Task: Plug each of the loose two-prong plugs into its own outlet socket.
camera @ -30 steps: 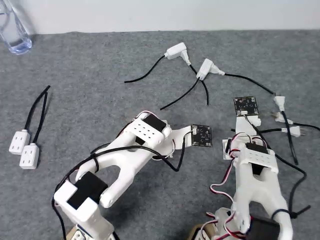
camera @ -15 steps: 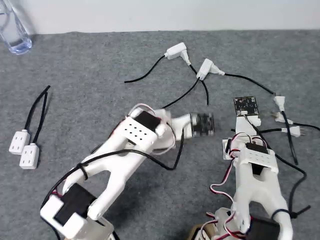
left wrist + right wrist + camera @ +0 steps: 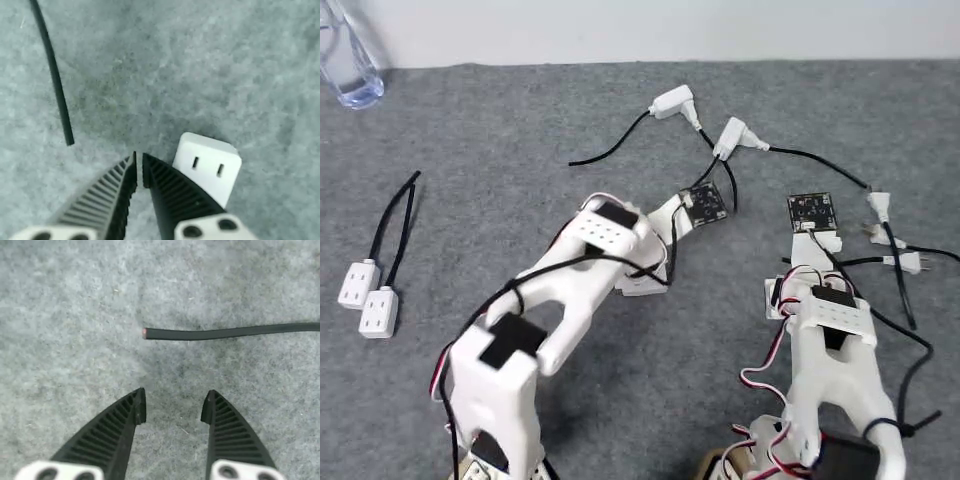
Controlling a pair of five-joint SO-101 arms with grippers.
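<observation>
So the left gripper [image 3: 139,162] had its black ribbed fingers pinched almost together, just a thin slit with nothing in it, low over the grey carpeted tabletop [image 3: 240,60]. A white plastic outlet socket with two slots [image 3: 207,167] sat right beside one finger, slots facing the camera, and I couldn't tell if they actually touched. A thin black cord [image 3: 52,75] ended a little way off on the other side. The right gripper [image 3: 173,407] was partly open and empty above the carpet, with the cut end of another black cable [image 3: 225,332] lying just past its tips. In the high view the small white two-prong plugs [image 3: 878,204] lay loose at the table's right side near the right arm, well apart from a pair of white boxy socket blocks [image 3: 378,311] on the far left
</observation>
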